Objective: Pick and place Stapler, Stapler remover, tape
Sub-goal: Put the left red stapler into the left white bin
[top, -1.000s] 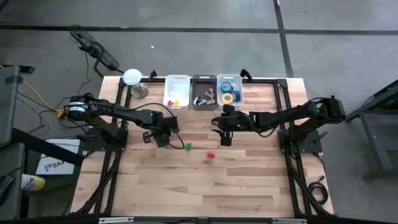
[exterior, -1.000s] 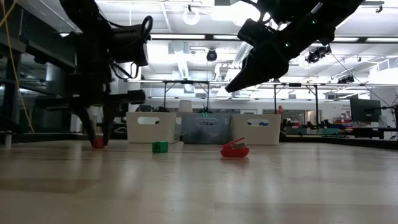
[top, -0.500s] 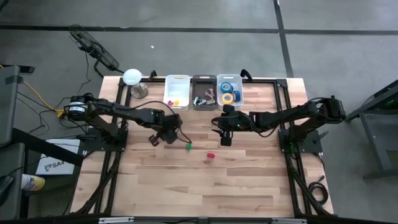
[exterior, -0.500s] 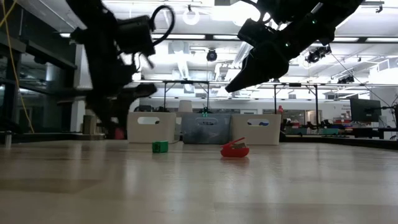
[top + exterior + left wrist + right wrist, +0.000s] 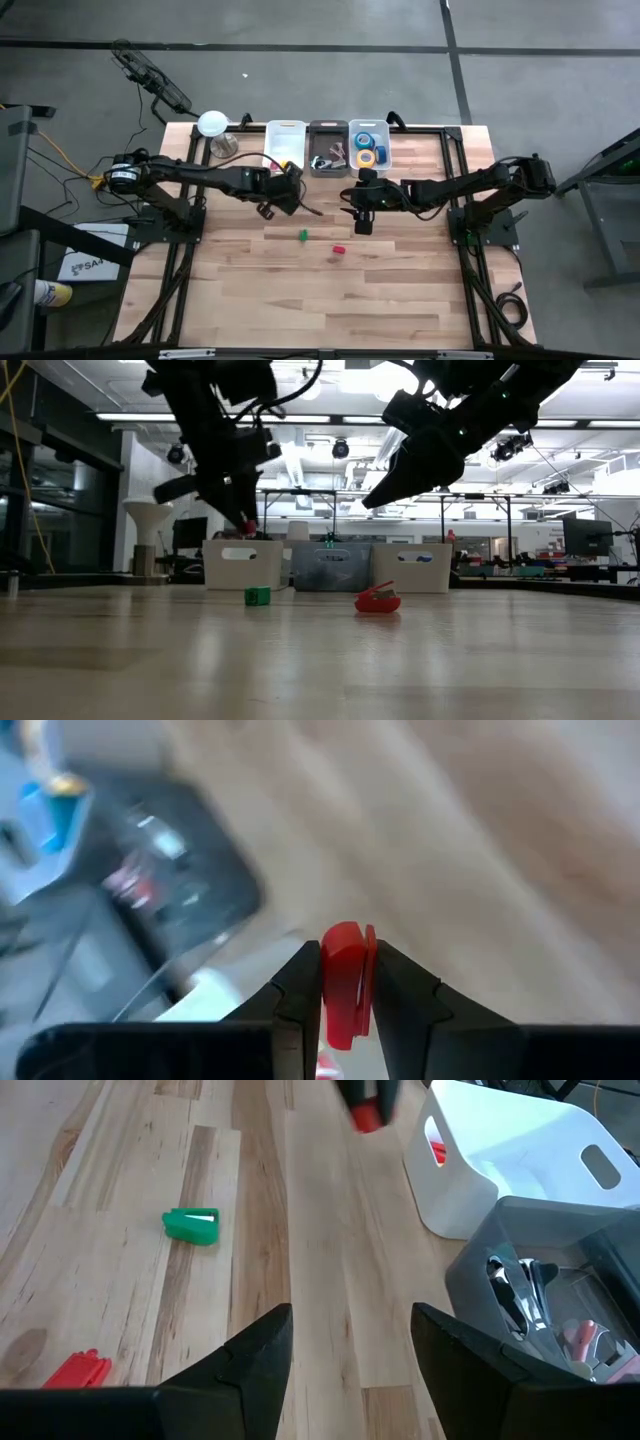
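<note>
Your left gripper (image 5: 348, 982) hangs raised at the far middle, jaws pinched tight on something. Your right gripper (image 5: 350, 1342) hovers just to its right, fingers half open.

Two robot arms work at the table. Three bins sit in a row at the far side: one white bin (image 5: 284, 146), one grey bin (image 5: 327, 148) and one clear bin (image 5: 368, 146). The clear bin holds three tape rolls, two blue (image 5: 363, 140) and one yellow (image 5: 366, 157). Two small things lie on the wood: one green piece (image 5: 303, 235) and one red piece (image 5: 338, 250). One more red piece (image 5: 345, 982) sits between the left gripper's fingers.
</note>
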